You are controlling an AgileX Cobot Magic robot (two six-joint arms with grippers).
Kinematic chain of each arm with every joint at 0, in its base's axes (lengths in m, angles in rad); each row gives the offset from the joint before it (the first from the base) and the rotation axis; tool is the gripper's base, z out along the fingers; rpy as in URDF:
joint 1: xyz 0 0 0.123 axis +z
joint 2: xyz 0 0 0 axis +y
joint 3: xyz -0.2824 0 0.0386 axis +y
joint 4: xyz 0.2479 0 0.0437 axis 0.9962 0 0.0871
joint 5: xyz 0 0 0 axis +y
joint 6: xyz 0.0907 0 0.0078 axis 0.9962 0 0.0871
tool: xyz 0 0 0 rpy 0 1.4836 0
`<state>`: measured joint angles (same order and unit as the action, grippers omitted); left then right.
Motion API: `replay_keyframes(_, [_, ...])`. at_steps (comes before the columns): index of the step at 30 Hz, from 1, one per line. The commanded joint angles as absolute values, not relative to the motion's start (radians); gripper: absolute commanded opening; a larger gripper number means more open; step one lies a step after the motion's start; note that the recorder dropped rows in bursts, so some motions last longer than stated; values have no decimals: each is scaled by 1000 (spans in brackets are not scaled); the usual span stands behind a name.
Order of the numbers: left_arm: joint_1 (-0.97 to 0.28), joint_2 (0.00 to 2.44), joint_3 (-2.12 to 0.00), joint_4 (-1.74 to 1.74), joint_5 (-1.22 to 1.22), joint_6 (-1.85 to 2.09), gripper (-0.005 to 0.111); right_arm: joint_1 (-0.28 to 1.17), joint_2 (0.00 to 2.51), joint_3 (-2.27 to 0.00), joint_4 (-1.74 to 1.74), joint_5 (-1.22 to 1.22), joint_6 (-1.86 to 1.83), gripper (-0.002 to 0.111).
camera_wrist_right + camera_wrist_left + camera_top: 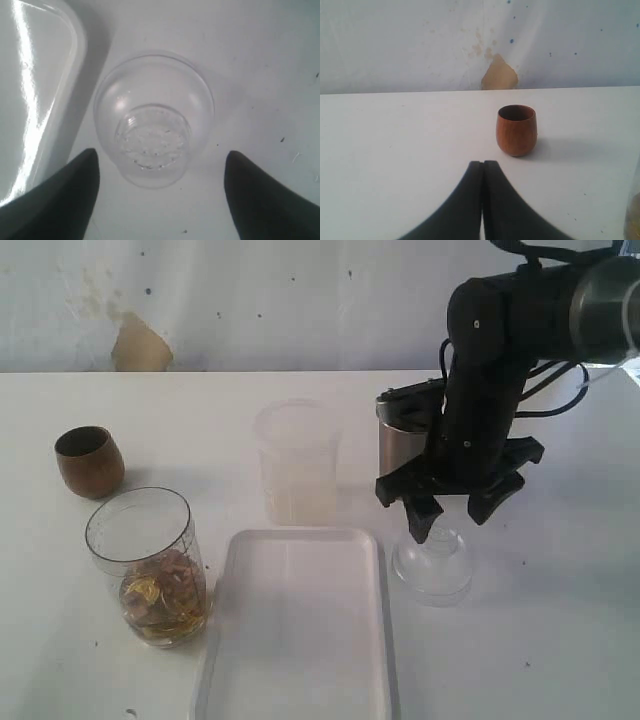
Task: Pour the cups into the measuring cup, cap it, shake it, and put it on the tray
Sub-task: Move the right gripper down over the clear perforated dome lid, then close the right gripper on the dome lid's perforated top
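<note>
so the white tabletop [560,640] is carrying everything here, and the biggest thing on it is the white tray [300,640], lying flat at the near middle. the black right arm [500,360] is reaching in from the far right. its tool [455,515] is hanging with the fingers spread wide, still above a clear domed lid [432,565], not pinching it. that lid is resting on the tabletop just right of the tray's far right corner. the measuring cup [150,570] is standing upright just left of the tray on the near side, open at the top, with a pile of brown and gold bits [165,605] sitting in the bottom. the frosted beaker [297,465] is standing just beyond the tray's far edge. right of it the steel tumbler [398,445] is standing upright, half hiding behind the arm. the little wooden cup [90,462] is sitting upright at the far left, beyond the measuring cup and apart from it. the left tool [483,165] is only showing in its own wrist view, fingers pressed together, pointing toward the wooden cup but well short of it
</note>
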<state>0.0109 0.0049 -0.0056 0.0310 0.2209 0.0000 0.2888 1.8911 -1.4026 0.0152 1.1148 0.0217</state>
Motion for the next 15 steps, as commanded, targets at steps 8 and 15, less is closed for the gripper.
replay_keyframes(8, [15,0,0,34,210,0,0,301,1928,-1406,8,1045,30,65])
replay_keyframes(15, [15,0,0,34,210,0,0,302,1928,-1406,6,1065,30,62])
